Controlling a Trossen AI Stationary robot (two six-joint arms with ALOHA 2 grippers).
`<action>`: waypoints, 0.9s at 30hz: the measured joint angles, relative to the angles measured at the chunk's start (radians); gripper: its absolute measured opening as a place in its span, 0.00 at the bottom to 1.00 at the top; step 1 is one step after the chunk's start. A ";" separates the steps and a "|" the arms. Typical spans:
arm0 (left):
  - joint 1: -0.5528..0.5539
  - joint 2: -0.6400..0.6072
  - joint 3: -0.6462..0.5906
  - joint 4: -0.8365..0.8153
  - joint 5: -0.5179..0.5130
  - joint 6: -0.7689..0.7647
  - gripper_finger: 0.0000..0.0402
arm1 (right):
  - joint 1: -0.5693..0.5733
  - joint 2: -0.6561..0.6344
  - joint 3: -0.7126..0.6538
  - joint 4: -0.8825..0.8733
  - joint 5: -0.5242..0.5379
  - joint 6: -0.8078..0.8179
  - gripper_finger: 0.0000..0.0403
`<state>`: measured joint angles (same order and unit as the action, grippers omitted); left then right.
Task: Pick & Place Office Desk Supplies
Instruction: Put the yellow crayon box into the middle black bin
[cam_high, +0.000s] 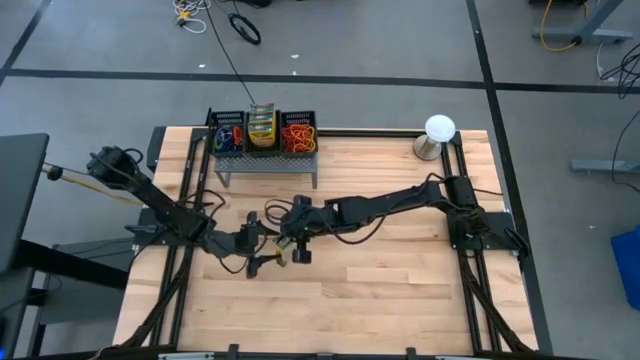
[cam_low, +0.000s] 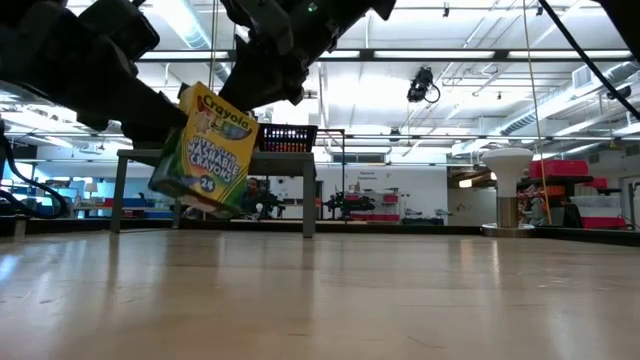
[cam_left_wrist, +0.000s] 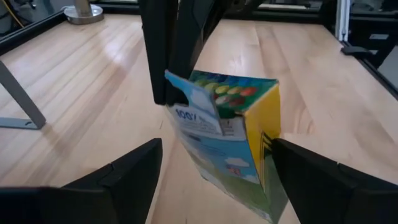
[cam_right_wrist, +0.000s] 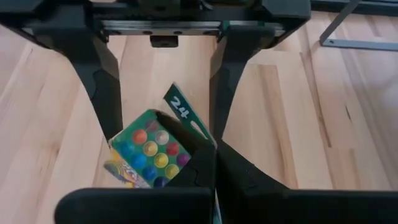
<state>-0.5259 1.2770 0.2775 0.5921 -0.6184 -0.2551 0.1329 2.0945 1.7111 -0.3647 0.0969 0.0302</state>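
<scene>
A yellow-and-green crayon box (cam_low: 212, 150) hangs tilted above the wooden table, its top flap (cam_right_wrist: 184, 112) open and the crayon tips (cam_right_wrist: 149, 152) showing. My right gripper (cam_right_wrist: 208, 155) is shut on the box and reaches in from the table's right (cam_high: 292, 238). My left gripper (cam_left_wrist: 217, 149) comes from the table's left (cam_high: 262, 252). It stands open with one finger (cam_left_wrist: 124, 177) on each side of the box (cam_left_wrist: 230, 130). I see no touch there. My right gripper pinches the crayon box at its open top, by the flap (cam_left_wrist: 180, 93), between its two shut fingers (cam_left_wrist: 165, 56). The fingers slant down onto it from above. The box hangs below them, tilted, with its lower end (cam_low: 195, 208) clear of the table.
A black rack (cam_high: 265, 135) on a metal stand sits at the far edge, with bins of coloured rubber bands (cam_high: 298, 135) and crayon boxes (cam_high: 262, 128). A white ball on a metal base (cam_high: 438, 135) stands at the far right. Bare wood (cam_high: 380, 280) lies toward the near edge.
</scene>
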 joint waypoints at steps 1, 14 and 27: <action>0.000 0.000 0.000 -0.002 0.000 -0.001 0.77 | -0.003 0.000 0.000 0.000 0.001 0.005 0.01; -0.049 0.000 0.000 -0.078 -0.014 -0.082 0.79 | -0.006 0.000 0.000 -0.004 0.004 0.011 0.01; -0.086 0.000 0.000 -0.083 -0.164 -0.030 0.78 | -0.006 0.000 0.000 0.008 -0.019 0.016 0.01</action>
<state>-0.6120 1.2770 0.2775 0.5089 -0.7821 -0.2851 0.1268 2.0945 1.7111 -0.3565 0.0780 0.0458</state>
